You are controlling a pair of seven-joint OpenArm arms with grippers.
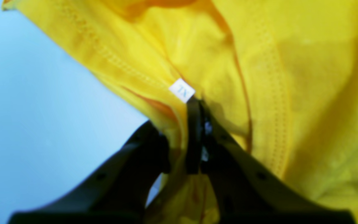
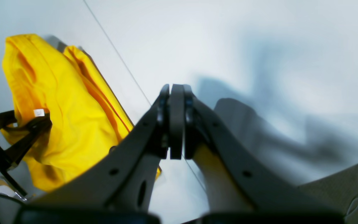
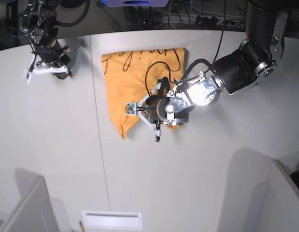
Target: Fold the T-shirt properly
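The yellow-orange T-shirt (image 3: 140,79) lies partly folded on the white table (image 3: 212,164), black script facing up along its far edge. My left gripper (image 3: 141,108) is shut on a bunched fold at the shirt's near edge, right beside the small white neck tag (image 1: 182,90). In the left wrist view the cloth (image 1: 259,77) runs between the black fingers (image 1: 194,133) of the left gripper (image 1: 174,123). My right gripper (image 2: 176,121) is shut with nothing in it, over bare table far to the left of the shirt (image 2: 57,109). In the base view the right gripper (image 3: 48,67) is at the back left.
A thin seam (image 3: 98,145) crosses the table from back to front, just left of the shirt. Grey partitions stand at the front left (image 3: 23,208) and front right (image 3: 265,193). A white slotted plate (image 3: 111,220) sits at the front edge. Cables lie behind the table.
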